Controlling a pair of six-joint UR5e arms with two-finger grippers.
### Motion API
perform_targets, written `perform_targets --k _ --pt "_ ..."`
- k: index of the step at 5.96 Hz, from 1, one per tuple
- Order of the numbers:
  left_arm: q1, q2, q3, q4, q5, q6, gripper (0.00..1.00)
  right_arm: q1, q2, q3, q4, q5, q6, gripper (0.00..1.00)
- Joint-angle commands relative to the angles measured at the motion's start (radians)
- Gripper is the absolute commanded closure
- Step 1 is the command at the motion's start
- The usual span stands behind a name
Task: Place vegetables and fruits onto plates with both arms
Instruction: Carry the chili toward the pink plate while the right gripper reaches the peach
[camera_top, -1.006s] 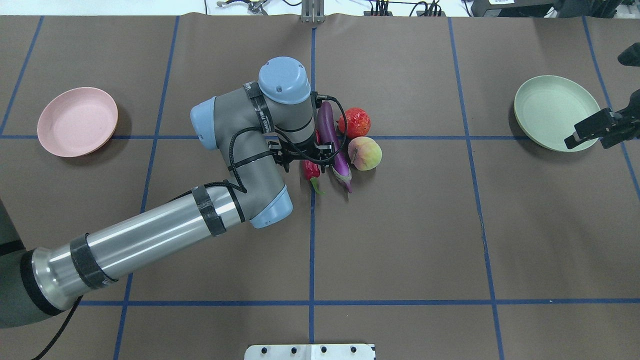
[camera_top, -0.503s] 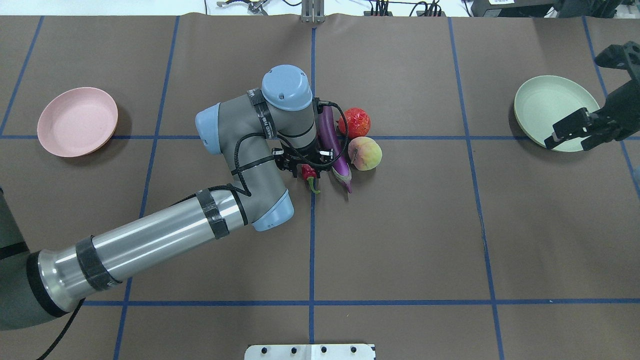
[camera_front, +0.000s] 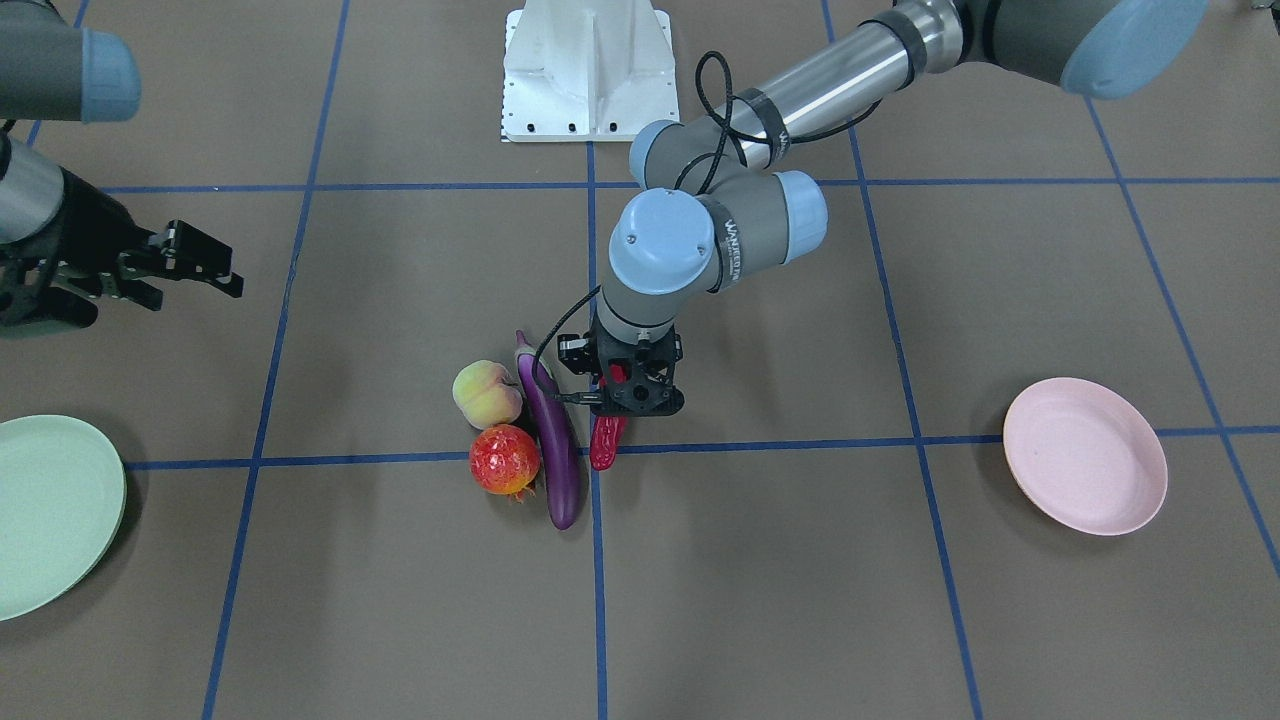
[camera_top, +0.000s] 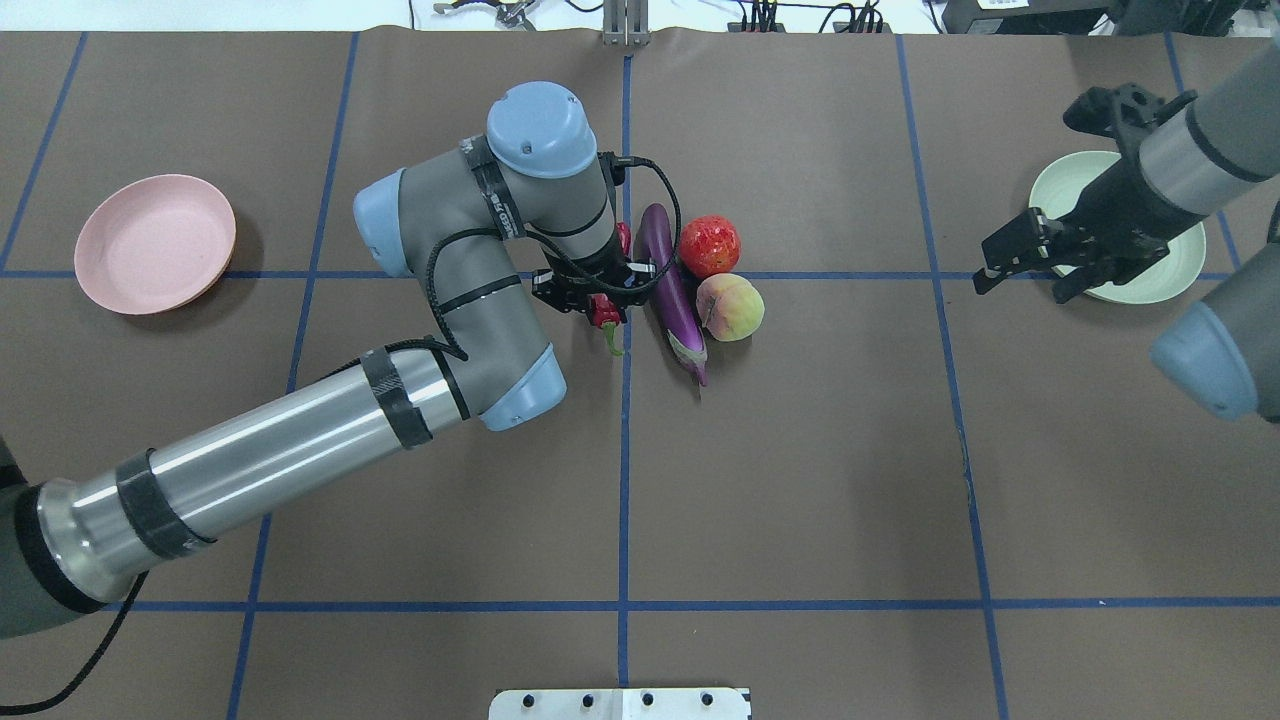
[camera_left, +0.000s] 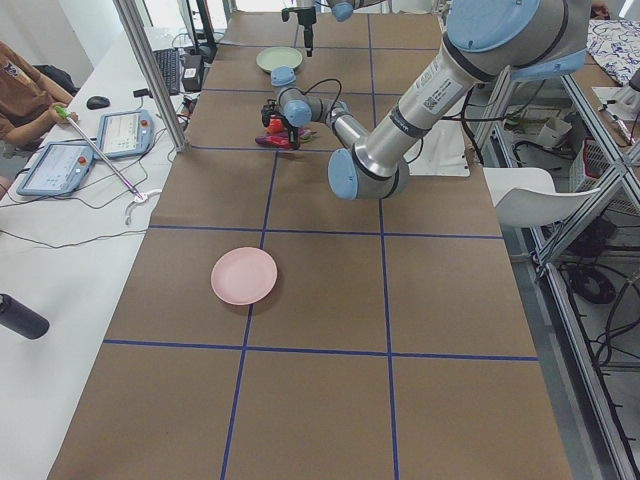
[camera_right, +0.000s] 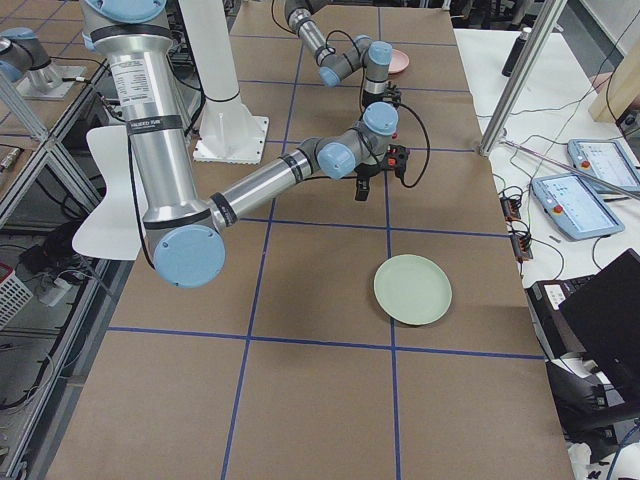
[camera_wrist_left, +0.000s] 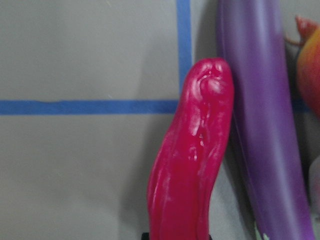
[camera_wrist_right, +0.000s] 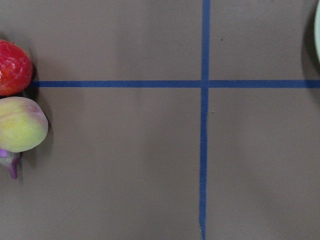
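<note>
My left gripper (camera_top: 603, 300) is shut on the red chili pepper (camera_top: 606, 315) and holds it just left of the purple eggplant (camera_top: 668, 290). In the left wrist view the chili (camera_wrist_left: 195, 165) hangs beside the eggplant (camera_wrist_left: 265, 125). The pomegranate (camera_top: 710, 245) and the peach (camera_top: 730, 307) lie against the eggplant's right side. The pink plate (camera_top: 155, 243) sits empty at far left. My right gripper (camera_top: 1025, 278) is open and empty, at the left rim of the empty green plate (camera_top: 1175, 278). The right wrist view shows the pomegranate (camera_wrist_right: 14, 67) and peach (camera_wrist_right: 21, 124) at its left edge.
Blue tape lines divide the brown table cover into squares. The white base pedestal (camera_top: 620, 703) stands at the near middle edge. In the exterior left view, tablets (camera_left: 125, 130) and a person sit along the far side of the table.
My left gripper has closed on the chili. My right arm has swung in from the right edge, across the green plate towards the middle.
</note>
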Motion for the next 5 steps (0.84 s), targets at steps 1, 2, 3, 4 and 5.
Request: perform_targets --k 1,2,3,4,5 --pt "-0.156 0.35 -0.287 -0.006 -0.12 0.003 1.0 -0.183 0.145 -0.014 0.0 -0.185 0.347 0.0" --pt "-0.23 0.451 -0.329 -0.008 -0.121 0.037 1.0 -0.271 0.243 -0.07 0.001 -0.321 0.539 0.0" --pt "-0.284 0.513 -0.339 -0.008 -0.125 0.145 1.0 -0.314 0.273 -0.115 0.03 -0.421 0.615 0.0" --pt "-0.31 0.535 -0.342 -0.008 -0.127 0.185 1.0 -0.319 0.278 -0.192 0.129 -0.431 0.631 0.0" --pt "-0.309 0.533 -0.342 -0.008 -0.127 0.184 1.0 -0.319 0.295 -0.293 0.252 -0.433 0.627 0.0"
